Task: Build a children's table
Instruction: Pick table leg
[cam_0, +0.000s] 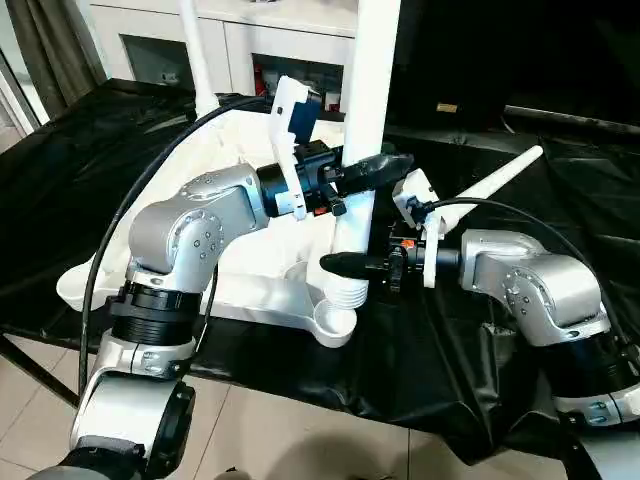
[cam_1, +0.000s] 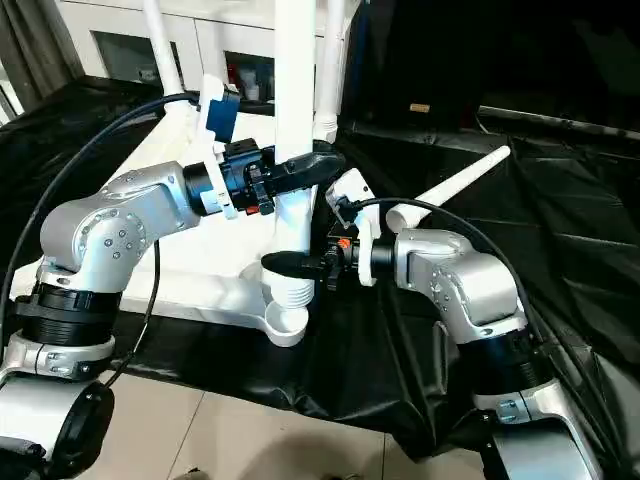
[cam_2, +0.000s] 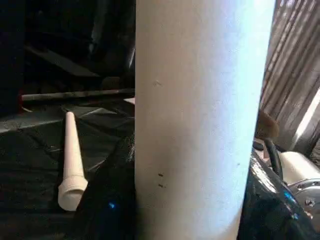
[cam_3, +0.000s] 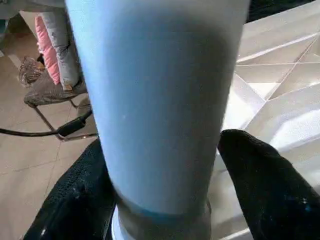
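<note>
I have the left gripper (cam_0: 372, 172) clamped on the upright leg (cam_0: 368, 110); below it, my right gripper (cam_0: 345, 265) grips the same leg above the corner socket (cam_0: 336, 322).

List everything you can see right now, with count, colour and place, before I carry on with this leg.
table top: one, white, upside down on the black sheet, ribbed underside up.
upright leg: one, white, standing at the near corner socket, threaded end just above it.
fitted legs: at least two, white, standing at the far side of the top.
loose leg: one, white, lying on the sheet to the robot's right.
black sheet: one, covering the work surface.
cabinet: one, white with glass doors, behind the work.
left gripper: black fingers closed around the upright leg, higher up.
right gripper: black fingers either side of the same leg, low, near the thread.
</note>
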